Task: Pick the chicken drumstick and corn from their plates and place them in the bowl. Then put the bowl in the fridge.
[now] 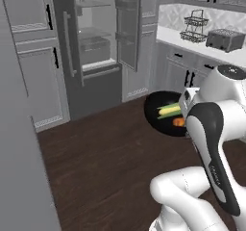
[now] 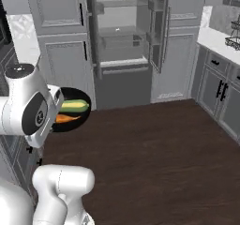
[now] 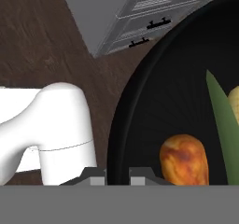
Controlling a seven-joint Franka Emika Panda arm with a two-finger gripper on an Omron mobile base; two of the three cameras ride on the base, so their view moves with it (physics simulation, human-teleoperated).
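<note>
Bowl (image 1: 158, 110), black and glossy, carried above the dark wood floor (image 1: 105, 162), with corn (image 1: 169, 110) and chicken drumstick (image 1: 178, 122) lying inside it, side by side. Tool (image 3: 116, 174) clamped shut on the bowl's rim, one tip either side of the wall, as seen from the hand. Filling of the bowl judged done. Left to do: setting the bowl inside the fridge (image 2: 122, 46), standing well apart across the floor with both doors swung open and glass shelves bare. Toaster (image 1: 225, 39) and wire rack (image 1: 194, 26) on the countertop (image 1: 192, 40) at far right.
</note>
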